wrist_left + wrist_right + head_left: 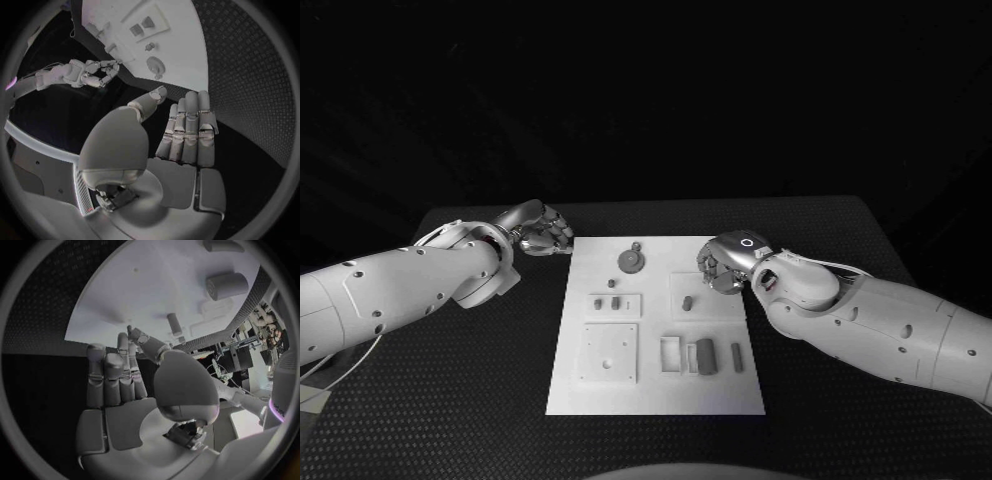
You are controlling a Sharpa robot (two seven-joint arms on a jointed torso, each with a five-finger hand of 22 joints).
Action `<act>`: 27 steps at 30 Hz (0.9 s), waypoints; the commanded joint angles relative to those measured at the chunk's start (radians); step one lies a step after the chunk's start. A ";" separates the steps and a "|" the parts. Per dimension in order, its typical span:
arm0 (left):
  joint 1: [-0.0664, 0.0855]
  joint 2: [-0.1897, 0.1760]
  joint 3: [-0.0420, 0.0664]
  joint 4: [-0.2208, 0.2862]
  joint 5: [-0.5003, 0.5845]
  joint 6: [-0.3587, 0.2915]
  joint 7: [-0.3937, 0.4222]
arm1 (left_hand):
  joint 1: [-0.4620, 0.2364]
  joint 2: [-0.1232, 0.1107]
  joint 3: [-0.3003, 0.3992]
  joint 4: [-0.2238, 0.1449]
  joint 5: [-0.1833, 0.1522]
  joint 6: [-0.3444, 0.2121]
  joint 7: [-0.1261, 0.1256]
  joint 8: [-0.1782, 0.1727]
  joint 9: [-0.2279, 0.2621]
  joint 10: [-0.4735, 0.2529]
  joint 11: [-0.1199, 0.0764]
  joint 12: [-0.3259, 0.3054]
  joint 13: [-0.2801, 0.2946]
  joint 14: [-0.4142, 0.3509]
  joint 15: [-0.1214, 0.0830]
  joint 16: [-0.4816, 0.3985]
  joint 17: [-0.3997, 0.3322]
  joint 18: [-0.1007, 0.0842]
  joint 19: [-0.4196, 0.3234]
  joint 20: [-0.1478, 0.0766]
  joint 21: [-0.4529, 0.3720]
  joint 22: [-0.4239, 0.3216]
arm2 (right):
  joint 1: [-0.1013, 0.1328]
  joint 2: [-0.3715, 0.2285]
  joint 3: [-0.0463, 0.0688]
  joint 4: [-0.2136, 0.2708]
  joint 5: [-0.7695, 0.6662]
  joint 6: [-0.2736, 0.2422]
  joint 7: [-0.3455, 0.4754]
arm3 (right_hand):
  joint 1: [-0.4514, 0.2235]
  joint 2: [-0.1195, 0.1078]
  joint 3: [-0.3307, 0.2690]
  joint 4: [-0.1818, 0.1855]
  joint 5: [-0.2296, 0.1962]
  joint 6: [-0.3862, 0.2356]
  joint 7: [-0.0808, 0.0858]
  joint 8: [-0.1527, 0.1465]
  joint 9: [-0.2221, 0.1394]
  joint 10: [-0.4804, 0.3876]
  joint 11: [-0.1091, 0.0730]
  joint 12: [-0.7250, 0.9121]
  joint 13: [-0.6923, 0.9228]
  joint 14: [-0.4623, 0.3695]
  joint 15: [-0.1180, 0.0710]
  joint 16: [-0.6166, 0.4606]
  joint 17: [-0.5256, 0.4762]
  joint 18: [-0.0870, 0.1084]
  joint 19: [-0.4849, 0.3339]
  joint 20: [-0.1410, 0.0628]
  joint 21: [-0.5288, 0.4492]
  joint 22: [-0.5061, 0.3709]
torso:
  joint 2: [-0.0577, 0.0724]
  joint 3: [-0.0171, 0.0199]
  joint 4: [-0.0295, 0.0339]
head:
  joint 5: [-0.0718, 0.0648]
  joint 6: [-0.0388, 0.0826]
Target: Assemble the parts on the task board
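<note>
While nothing is in either hand yet, the task board (655, 325) lies flat mid-table with the grey parts on it. Round knobbed part (632, 261) sits near the board's far edge; two small pegs (606, 302) stand in a raised block nearer the board's middle; a bar-shaped part (705, 354) lies by a pale slotted piece toward the board's near right. A short cylinder (174, 323) lies on the board just beyond the right hand's fingertips.

Handling, as a guess: parts look small, rigid, light, smooth-sided. They are likely to skid or roll on the board if pushed, so pinch across the sides and lift straight. The cylinder should be taken across its middle.

Right hand (724, 263) hovers over the board's right edge, level with the far half, fingers (116, 371) curled unevenly, thumb angled out, holding nothing. Left hand (540, 229) sits off the board's far-left corner over the table (473, 400), fingers (187, 131) extended together, empty.
</note>
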 commanded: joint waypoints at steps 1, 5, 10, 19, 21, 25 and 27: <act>0.001 0.002 0.001 0.002 -0.002 -0.001 0.003 | 0.008 0.000 0.000 -0.001 0.005 -0.007 0.001 0.005 -0.001 -0.006 -0.002 0.000 -0.001 0.010 0.000 -0.006 0.002 0.007 0.009 -0.001 0.004 -0.001 | 0.000 0.000 0.000 0.003 -0.004 0.003 -0.003 | -0.001 -0.012 0.007 0.000 0.004 0.007 0.000 0.007 0.002 0.007 -0.001 0.005 0.002 0.003 -0.007 -0.006 0.000 0.099 0.002 -0.006 0.007 0.001 | 0.000 0.0004 -0.0001 | -0.001 0.001; 0.001 0.002 0.001 0.002 -0.002 -0.001 0.003 | 0.008 0.000 0.000 -0.001 0.005 -0.007 0.001 0.005 -0.001 -0.006 -0.002 0.000 -0.001 0.010 0.000 -0.006 0.002 0.007 0.009 -0.001 0.004 -0.001 | 0.000 -0.002 0.000 0.012 -0.006 -0.007 -0.004 | -0.001 -0.012 0.007 0.000 0.004 0.007 0.000 0.007 0.002 0.007 -0.001 0.005 0.002 0.003 -0.007 -0.006 0.000 0.099 0.002 -0.006 0.007 0.001 | 0.000 0.0003 0.0004 | 0.000 0.001; 0.001 0.000 0.001 0.002 -0.003 -0.002 0.003 | 0.008 0.000 0.000 -0.001 0.005 -0.007 0.001 0.005 -0.001 -0.006 -0.002 0.000 -0.001 0.010 0.000 -0.006 0.002 0.007 0.009 -0.001 0.004 -0.001 | 0.000 -0.009 0.007 0.045 -0.011 -0.009 -0.007 | -0.001 -0.012 0.007 0.000 0.004 0.008 0.000 0.007 0.002 0.007 -0.001 0.005 0.002 0.003 -0.007 -0.006 0.001 0.099 0.002 -0.006 0.007 0.001 | 0.000 -0.0001 0.0014 | 0.001 0.001; 0.001 -0.001 0.001 0.003 -0.003 -0.003 0.003 | 0.008 0.000 -0.001 -0.002 0.005 -0.007 0.001 0.005 -0.001 -0.007 -0.002 0.000 -0.001 0.010 0.000 -0.007 0.003 0.007 0.009 -0.001 0.004 -0.001 | 0.008 -0.014 0.044 0.121 -0.024 -0.003 -0.014 | -0.002 -0.013 0.008 0.000 0.004 0.008 0.000 0.007 0.002 0.008 -0.001 0.005 0.002 0.003 -0.008 -0.006 0.001 0.099 0.002 -0.006 0.007 0.001 | 0.000 -0.0015 -0.0004 | 0.007 0.004; 0.001 0.000 0.001 0.002 -0.003 -0.003 0.003 | 0.008 0.000 -0.001 -0.002 0.005 -0.007 0.001 0.005 -0.001 -0.007 -0.002 0.000 -0.001 0.011 0.000 -0.007 0.003 0.007 0.009 -0.001 0.004 -0.001 | 0.013 -0.010 0.046 0.130 -0.024 -0.003 -0.014 | -0.002 -0.013 0.008 0.000 0.004 0.008 0.000 0.006 0.002 0.008 -0.001 0.005 0.003 0.003 -0.008 -0.006 0.001 0.099 0.002 -0.006 0.007 0.001 | 0.000 -0.0012 -0.0007 | 0.008 0.005; 0.001 0.001 0.001 0.002 -0.012 -0.007 -0.005 | 0.008 0.000 -0.001 -0.002 0.005 -0.007 0.001 0.005 -0.002 -0.007 -0.003 0.000 -0.001 0.011 0.000 -0.007 0.004 0.007 0.009 -0.002 0.004 -0.002 | 0.014 0.007 0.046 0.148 -0.024 0.001 -0.011 | -0.002 -0.013 0.008 0.000 0.004 0.008 0.000 0.006 0.002 0.008 -0.001 0.005 0.003 0.003 -0.008 -0.007 0.001 0.099 0.003 -0.007 0.007 0.001 | 0.000 -0.0019 0.0006 | 0.009 0.007; 0.001 0.001 0.001 0.003 -0.020 -0.011 -0.009 | 0.008 0.000 -0.001 -0.002 0.005 -0.007 0.001 0.005 -0.002 -0.007 -0.002 0.000 -0.001 0.011 0.000 -0.007 0.004 0.007 0.010 -0.001 0.004 -0.002 | 0.014 0.019 0.046 0.158 -0.024 0.005 -0.009 | -0.002 -0.013 0.008 0.000 0.004 0.008 0.000 0.006 0.002 0.008 -0.001 0.005 0.003 0.003 -0.008 -0.007 0.001 0.099 0.003 -0.007 0.007 0.001 | -0.001 -0.0024 0.0010 | 0.012 0.011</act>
